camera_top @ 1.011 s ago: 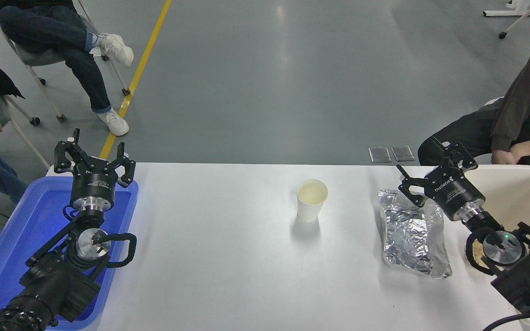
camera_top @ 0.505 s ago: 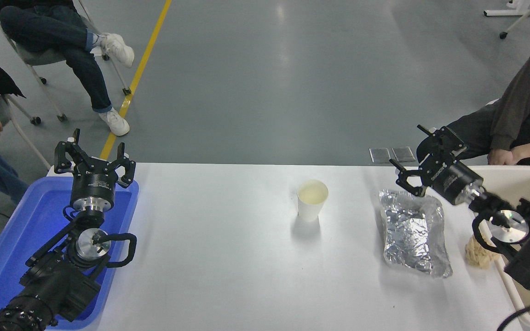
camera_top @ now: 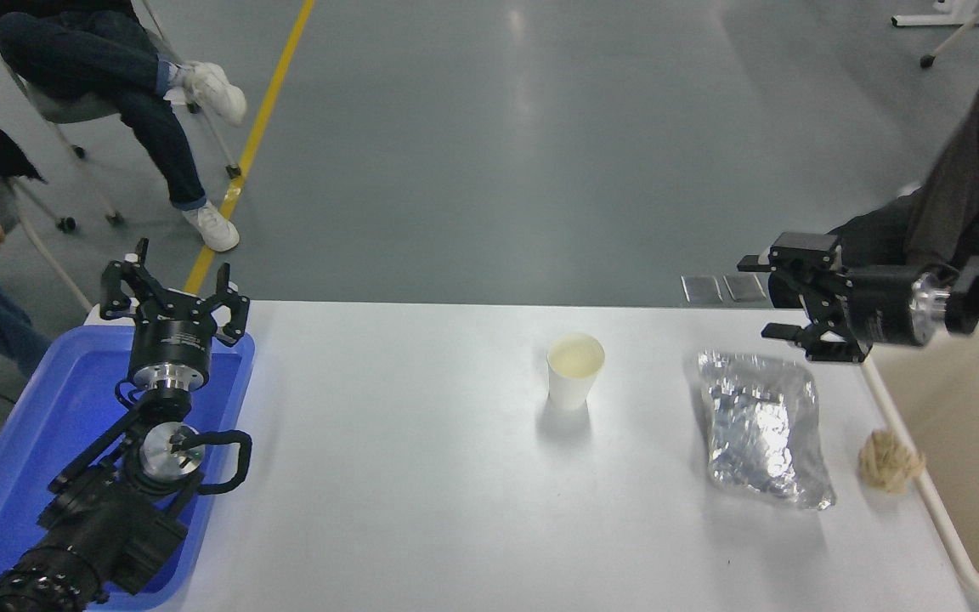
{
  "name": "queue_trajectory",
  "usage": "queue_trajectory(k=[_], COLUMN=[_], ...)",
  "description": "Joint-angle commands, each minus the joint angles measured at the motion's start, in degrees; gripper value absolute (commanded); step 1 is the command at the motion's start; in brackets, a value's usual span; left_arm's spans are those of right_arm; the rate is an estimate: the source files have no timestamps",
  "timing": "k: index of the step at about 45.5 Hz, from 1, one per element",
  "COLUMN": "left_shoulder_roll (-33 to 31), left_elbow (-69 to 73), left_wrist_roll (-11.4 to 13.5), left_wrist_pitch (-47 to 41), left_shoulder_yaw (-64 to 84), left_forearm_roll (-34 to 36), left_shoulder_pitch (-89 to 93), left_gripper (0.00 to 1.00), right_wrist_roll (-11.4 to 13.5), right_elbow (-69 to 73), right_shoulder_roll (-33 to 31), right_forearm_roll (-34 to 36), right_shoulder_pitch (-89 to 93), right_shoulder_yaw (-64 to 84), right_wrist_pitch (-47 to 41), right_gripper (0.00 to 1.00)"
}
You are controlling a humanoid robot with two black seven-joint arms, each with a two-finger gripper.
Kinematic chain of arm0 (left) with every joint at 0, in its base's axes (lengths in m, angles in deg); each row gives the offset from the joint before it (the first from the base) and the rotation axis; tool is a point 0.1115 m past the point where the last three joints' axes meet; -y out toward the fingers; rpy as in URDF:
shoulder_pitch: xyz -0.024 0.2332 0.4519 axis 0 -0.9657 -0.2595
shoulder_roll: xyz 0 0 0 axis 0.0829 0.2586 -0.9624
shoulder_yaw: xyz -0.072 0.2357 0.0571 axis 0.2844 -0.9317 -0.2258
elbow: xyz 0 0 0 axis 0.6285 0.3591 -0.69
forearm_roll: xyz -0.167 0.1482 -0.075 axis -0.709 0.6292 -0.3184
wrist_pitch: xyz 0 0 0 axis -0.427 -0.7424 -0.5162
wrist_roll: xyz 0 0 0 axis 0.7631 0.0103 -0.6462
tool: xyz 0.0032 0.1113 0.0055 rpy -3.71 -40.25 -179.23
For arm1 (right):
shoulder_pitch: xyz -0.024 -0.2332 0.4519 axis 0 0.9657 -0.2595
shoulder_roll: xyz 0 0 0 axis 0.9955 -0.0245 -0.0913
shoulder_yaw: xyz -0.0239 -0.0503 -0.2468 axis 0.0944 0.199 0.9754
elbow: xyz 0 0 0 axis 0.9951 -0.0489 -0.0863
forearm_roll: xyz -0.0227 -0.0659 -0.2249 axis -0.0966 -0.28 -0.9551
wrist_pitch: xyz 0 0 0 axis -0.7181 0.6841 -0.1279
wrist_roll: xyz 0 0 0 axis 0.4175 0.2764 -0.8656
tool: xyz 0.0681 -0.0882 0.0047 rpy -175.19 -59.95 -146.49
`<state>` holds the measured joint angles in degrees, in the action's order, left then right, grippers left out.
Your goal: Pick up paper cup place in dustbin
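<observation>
- Head view, progress: basically nothing done yet. The paper cup [camera_top: 576,369] stands upright and empty in the middle of the white bench [camera_top: 421,510], nothing touching it.
- The dustbin [camera_top: 957,544] is at the right edge of the bench; only its cream rim and inner wall show, and I can't see any cup in it.
- Right gripper [camera_top: 777,297] hangs over the far right of the bench, turned sideways and pointing left toward the cup, jaws apart and holding nothing. It's well right of the cup, with the silver foil bag [camera_top: 763,429] lying between them.
- A small tan paper wad [camera_top: 889,461] sits just beside the bin's rim.
- Left gripper [camera_top: 173,293] is parked over the blue tray [camera_top: 22,442] at the near left, jaws apart too.
- Still to go, I'd say: reach the cup, grab it, carry it right, drop it in the bin. So the whole job.
- Versus the earlier frames: the right arm has lifted and swung from pointing far-left to pointing left and slanting down, uncovering the wad. Cup and left arm haven't budged; the foil bag looks barely shifted.
</observation>
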<state>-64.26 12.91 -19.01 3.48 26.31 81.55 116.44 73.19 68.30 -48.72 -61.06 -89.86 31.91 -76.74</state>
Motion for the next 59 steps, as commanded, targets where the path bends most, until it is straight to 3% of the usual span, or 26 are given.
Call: queue_trajectory(k=[1, 13, 32, 38, 59], left_shoulder_roll=[-0.02, -0.02, -0.02, -0.02, -0.02], left_elbow=[-0.02, -0.02, -0.02, -0.02, 0.07], left_wrist_roll=[0.02, -0.06, 0.03, -0.06, 0.03], left_wrist_pitch=[0.00, 0.00, 0.00, 0.00, 0.00], left_shoulder_yaw=[0.00, 0.00, 0.00, 0.00, 0.00], left_forearm_roll=[0.00, 0.00, 0.00, 0.00, 0.00], left_shoulder_pitch=[0.00, 0.00, -0.09, -0.09, -0.09], left_gripper=[0.99, 0.99, 0.99, 0.99, 0.99], right_wrist_roll=[-0.04, -0.13, -0.21, -0.13, -0.13], right_elbow=[10.57, 21.12, 30.53, 30.53, 29.83], right_shoulder_roll=[7.33, 21.31, 36.25, 37.40, 36.88], right_forearm_roll=[-6.16, -4.23, 16.15, 20.82, 19.86], right_shoulder_pitch=[-24.71, -40.01, -58.64, -61.19, -61.38], right_shoulder_yaw=[30.23, 43.25, 46.51, 45.98, 44.14], right_wrist_pitch=[0.30, -1.20, -12.09, -13.41, -13.41], right_gripper=[1.00, 1.00, 1.00, 1.00, 1.00])
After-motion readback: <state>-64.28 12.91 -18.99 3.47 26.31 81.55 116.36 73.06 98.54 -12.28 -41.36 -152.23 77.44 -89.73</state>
